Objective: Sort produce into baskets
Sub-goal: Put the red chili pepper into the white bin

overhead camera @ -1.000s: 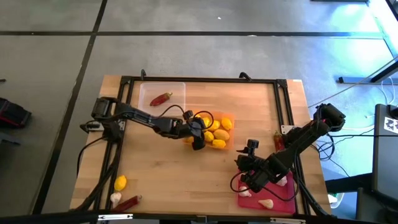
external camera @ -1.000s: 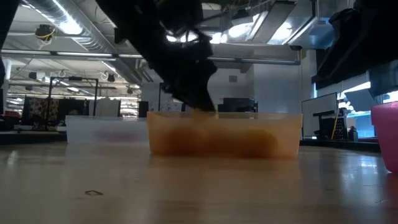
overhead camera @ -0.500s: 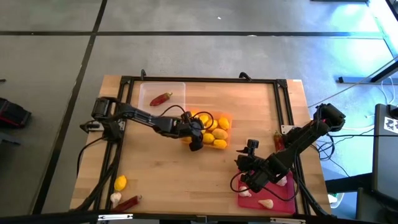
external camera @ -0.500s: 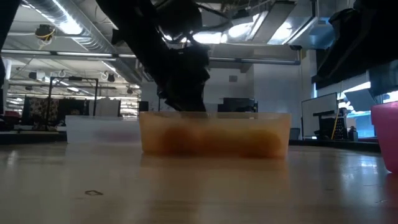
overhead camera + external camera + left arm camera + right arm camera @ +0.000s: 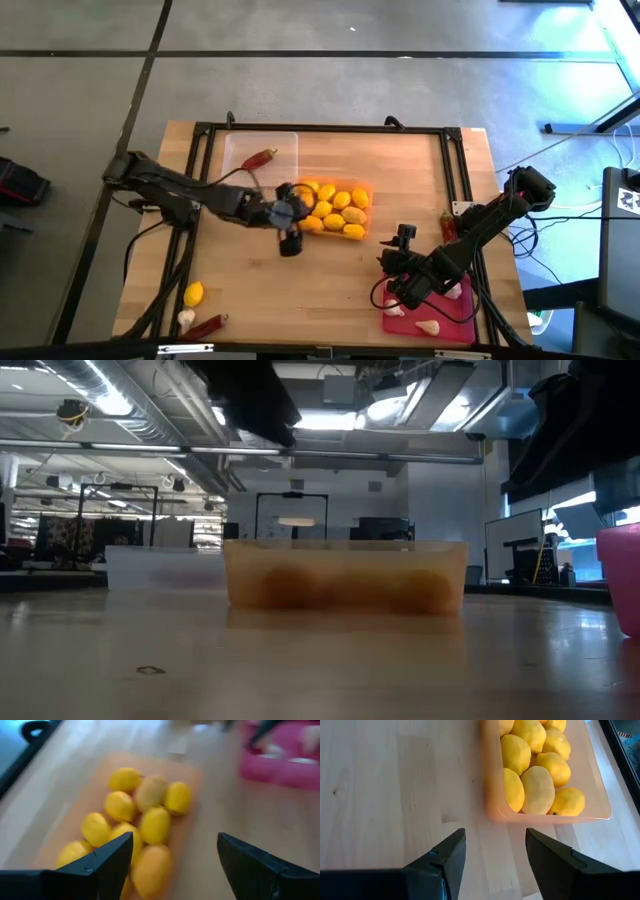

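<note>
Left gripper [image 5: 289,243] sits just off the orange tray [image 5: 366,186], fingers spread wide with nothing between them. Lemons [image 5: 335,207] are piled in that tray right beside it, so this looks like the gap between drops. Next it probably needs to reach for the stray lemon [image 5: 194,294] well away at the table's corner. Right gripper [image 5: 398,270] waits by the pink tray [image 5: 450,322], fingers apart and empty.

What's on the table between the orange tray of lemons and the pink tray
In the high view, only the right gripper hangs over that stretch between the orange tray and the pink tray; the wood there is otherwise bare.
</note>
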### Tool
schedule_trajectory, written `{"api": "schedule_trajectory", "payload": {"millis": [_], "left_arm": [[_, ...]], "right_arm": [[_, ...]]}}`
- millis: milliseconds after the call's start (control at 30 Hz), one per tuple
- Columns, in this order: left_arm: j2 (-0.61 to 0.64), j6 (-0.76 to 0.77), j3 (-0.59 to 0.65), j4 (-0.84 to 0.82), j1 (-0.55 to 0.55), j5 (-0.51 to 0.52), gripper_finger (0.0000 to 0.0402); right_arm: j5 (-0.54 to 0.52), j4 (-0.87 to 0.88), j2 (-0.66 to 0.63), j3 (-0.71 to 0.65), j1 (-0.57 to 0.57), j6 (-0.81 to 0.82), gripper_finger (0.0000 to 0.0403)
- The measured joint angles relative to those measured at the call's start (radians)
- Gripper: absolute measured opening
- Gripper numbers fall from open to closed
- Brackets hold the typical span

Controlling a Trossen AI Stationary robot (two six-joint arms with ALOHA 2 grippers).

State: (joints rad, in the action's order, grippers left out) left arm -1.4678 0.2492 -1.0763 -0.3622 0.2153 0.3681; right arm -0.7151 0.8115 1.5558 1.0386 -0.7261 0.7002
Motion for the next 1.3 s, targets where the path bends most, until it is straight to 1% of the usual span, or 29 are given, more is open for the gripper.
{"api": "schedule_trajectory", "payload": {"millis": [167,367,533,633,733,867,1200,1300], "left_arm": [[0.089,0.123,0.0,-0.142,0.14,-0.017,0.0285],[0.103,0.395,0.002,-0.294,0.312,-0.077,0.0285],[0.084,0.628,0.023,-0.325,0.436,-0.144,0.0285],[0.07,0.754,0.04,-0.33,0.497,-0.166,0.0285],[0.047,0.868,0.051,-0.332,0.549,-0.21,0.0285],[0.002,0.954,0.053,-0.331,0.614,-0.267,0.0285],[-0.12,1.123,0.053,-0.329,0.779,-0.296,0.0285],[-0.163,1.191,0.053,-0.328,0.822,-0.349,0.0285]], "right_arm": [[0.0,-0.002,0.0,0.0,0.0,0.0,0.0198],[-0.001,0.0,0.0,0.0,0.0,-0.003,0.0198],[-0.002,0.001,0.0,0.0,0.0,-0.004,0.0198],[-0.002,0.001,0.0,0.0,0.0,-0.02,0.0198],[-0.003,0.001,0.0,0.0,0.0,-0.033,0.0198],[-0.026,-0.001,0.0,0.0,0.0,-0.053,0.0198],[-0.039,-0.001,0.0,0.0,0.0,-0.055,0.0198],[-0.06,0.0,0.0,0.0,0.0,-0.06,0.0198]]}}
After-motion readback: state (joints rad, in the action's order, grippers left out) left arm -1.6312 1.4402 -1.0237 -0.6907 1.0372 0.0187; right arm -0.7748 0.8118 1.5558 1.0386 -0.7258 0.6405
